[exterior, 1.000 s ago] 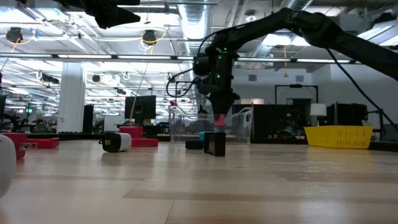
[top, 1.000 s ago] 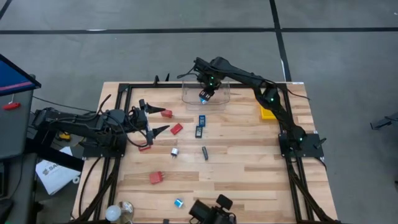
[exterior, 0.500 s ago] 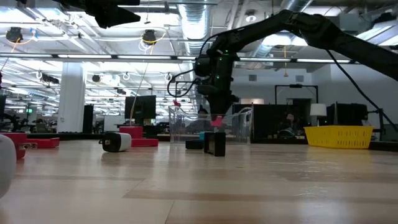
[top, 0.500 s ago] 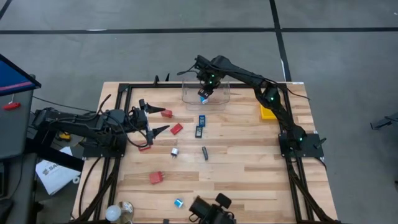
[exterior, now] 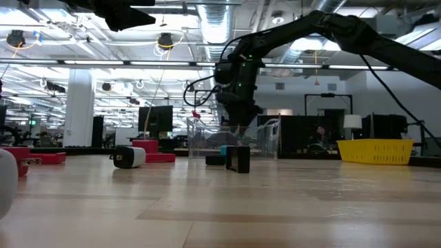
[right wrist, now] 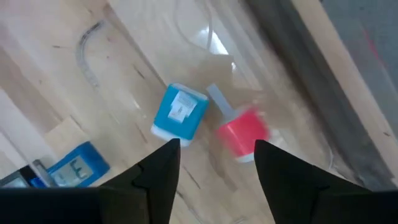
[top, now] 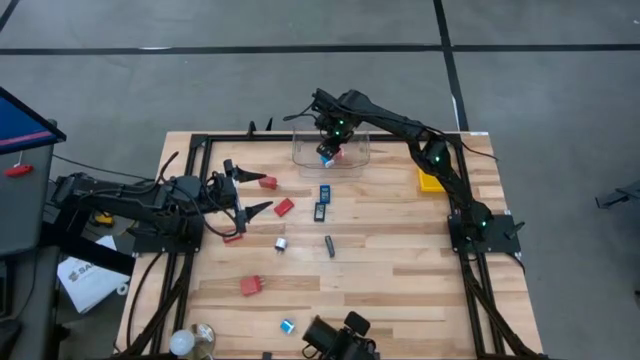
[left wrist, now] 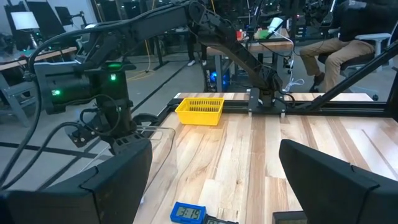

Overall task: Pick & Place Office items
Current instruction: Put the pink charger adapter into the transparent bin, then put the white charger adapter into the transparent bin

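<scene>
The left gripper [top: 250, 190] waits at the table's left side, fingers spread wide and holding nothing, with red blocks [top: 284, 207] lying just beside it. Flat blue rectangles [top: 324, 193] and a short dark stick [top: 329, 246] lie mid-table. Above the clear tub [top: 352, 160] at the far edge, the right gripper [right wrist: 212, 163] hangs with fingers parted and empty; a blue-and-white piece [right wrist: 179, 114] and a red piece [right wrist: 242, 132] sit inside the tub beneath it. A yellow tray [top: 430, 181] rests farther right.

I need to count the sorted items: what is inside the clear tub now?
In the clear tub lie a blue-and-white piece and a red piece; the open right gripper hides part of its floor.
</scene>
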You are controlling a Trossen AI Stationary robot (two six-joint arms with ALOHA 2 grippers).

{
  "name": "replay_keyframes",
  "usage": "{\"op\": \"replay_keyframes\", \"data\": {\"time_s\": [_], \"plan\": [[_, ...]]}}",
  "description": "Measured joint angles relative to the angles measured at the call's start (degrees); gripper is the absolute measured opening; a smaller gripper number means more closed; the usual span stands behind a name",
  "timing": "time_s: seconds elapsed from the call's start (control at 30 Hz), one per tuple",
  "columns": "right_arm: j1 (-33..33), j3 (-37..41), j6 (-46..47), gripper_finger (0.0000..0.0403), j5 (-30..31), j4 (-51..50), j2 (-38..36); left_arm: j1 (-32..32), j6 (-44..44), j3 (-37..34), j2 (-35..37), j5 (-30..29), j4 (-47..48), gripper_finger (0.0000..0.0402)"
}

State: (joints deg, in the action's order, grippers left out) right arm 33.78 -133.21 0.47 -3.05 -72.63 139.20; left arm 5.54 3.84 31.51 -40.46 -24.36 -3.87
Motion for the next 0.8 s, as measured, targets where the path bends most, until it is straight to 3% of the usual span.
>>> {"op": "replay_keyframes", "data": {"time_s": [0.3,0.6,0.8], "plan": [[0.0,0.1,-1.0,0.0194,0.5,1.5,-2.2,0.0,0.2,0.0,0.0,-2.3,3.8,0.0349],[-1.0,0.0,0.0,0.0191,-0.3,-1.6,-14.6,0.0,-0.1,0.0,2.2,-2.7,6.4,0.0349],[-8.8,0.0,4.0,0.0190,-1.2,-12.8,-20.6,0.0,-2.7,0.0,4.3,-2.8,8.9,0.0349]]}}
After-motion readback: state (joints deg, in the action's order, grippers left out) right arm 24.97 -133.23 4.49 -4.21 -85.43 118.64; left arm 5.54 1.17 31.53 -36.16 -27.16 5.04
